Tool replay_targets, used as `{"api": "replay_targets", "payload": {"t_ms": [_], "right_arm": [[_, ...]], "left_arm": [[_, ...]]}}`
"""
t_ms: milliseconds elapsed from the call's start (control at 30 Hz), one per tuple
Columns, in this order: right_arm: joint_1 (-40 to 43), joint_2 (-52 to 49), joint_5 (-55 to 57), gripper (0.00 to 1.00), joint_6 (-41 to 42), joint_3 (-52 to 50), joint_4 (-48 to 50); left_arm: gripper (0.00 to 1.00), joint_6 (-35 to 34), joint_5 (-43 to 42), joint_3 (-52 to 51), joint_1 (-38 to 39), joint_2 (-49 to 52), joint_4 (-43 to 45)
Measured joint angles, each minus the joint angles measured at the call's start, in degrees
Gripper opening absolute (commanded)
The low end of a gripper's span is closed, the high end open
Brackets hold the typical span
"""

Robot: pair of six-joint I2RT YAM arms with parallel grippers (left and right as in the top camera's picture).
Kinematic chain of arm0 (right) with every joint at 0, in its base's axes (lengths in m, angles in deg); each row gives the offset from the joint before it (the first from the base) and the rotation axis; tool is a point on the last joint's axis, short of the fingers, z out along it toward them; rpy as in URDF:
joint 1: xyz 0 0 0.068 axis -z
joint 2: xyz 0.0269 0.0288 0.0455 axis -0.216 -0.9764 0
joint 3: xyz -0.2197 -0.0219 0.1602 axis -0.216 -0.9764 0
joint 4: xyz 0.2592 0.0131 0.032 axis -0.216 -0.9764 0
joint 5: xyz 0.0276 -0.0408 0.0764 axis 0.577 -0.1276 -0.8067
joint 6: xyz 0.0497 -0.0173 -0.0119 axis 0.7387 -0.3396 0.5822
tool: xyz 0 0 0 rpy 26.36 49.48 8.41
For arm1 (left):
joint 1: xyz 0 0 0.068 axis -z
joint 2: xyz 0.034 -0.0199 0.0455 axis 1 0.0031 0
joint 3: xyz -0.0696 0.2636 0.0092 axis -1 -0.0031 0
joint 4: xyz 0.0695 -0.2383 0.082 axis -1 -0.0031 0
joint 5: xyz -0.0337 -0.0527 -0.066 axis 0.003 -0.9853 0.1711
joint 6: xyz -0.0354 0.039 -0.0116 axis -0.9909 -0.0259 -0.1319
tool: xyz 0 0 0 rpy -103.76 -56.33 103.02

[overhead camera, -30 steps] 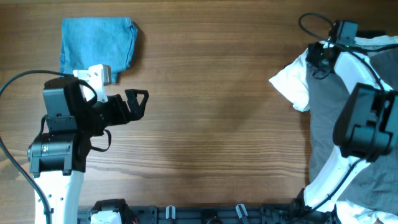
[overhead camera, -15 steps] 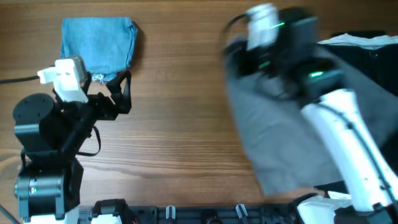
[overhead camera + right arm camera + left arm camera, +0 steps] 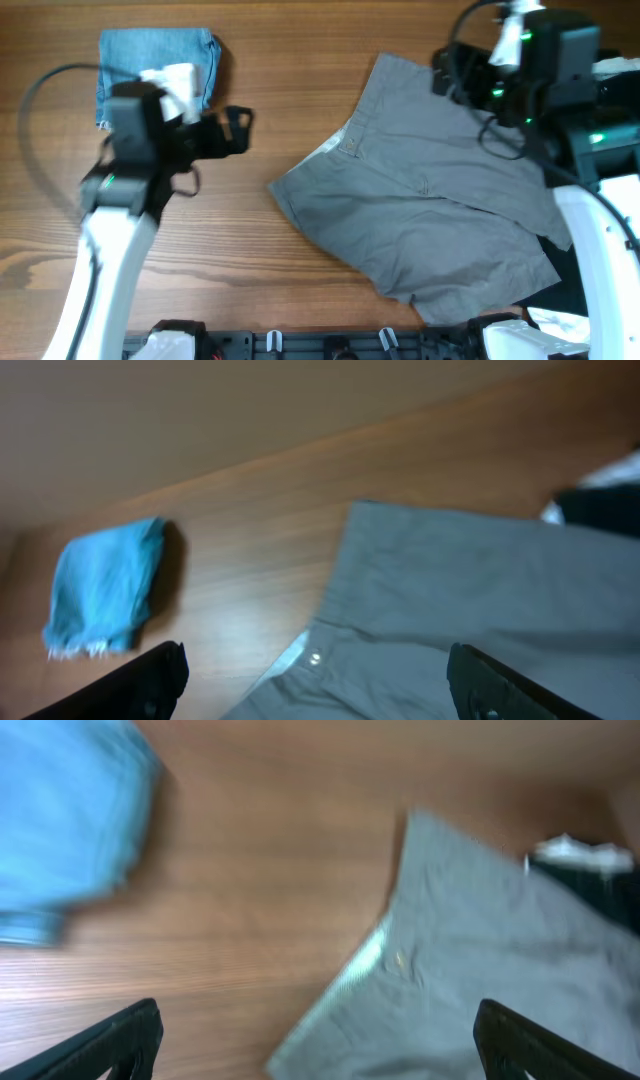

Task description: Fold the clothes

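Now the shorts [image 3: 420,215] lie spread but skewed on the bench [image 3: 320,60], centre-right. Left tool [image 3: 233,130] and right tool [image 3: 315,658] both gape empty. Laying-out seems done; next, pinch waistband and hem, folding leg over leg.

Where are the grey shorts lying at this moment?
Overhead, the grey shorts lie spread across the right half of the table, apart from the blue denim piece at top left.
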Motion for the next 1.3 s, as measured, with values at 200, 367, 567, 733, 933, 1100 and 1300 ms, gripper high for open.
{"api": "replay_targets", "payload": {"t_ms": [200, 367, 567, 733, 933, 1100, 1300], "right_arm": [[6.3, -3.4, -3.2, 0.91, 1.5, 0.0, -6.8], [6.3, -9.7, -3.8, 0.89, 1.8, 0.0, -8.3], [6.3, -16.4, -4.3, 0.88, 2.1, 0.0, -10.2], [6.3, -16.5, -4.3, 0.88, 2.3, 0.0, -10.3], [6.3, -16.5, -4.3, 0.86, 2.3, 0.0, -10.5], [6.3, -16.5, -4.3, 0.82, 2.3, 0.0, -10.5], [6.3, -16.5, -4.3, 0.82, 2.5, 0.0, -10.5]], "left_arm": [[0.88, 1.5, -7.3, 0.1, 10.1, 24.2, 19.2], [0.66, 6.2, -8.5, 0.2, 18.0, 38.8, 30.2], [0.31, 8.2, -8.5, 0.1, 22.5, 45.5, 36.7], [0.04, 8.5, -4.7, 0.1, 24.4, 46.5, 40.0], [0.66, 8.4, 2.2, 0.4, 24.3, 47.0, 41.9], [0.29, 7.8, -2.8, 1.0, 24.3, 48.6, 44.9], [0.04, 6.0, -6.2, 1.3, 24.4, 50.1, 46.3]]}}
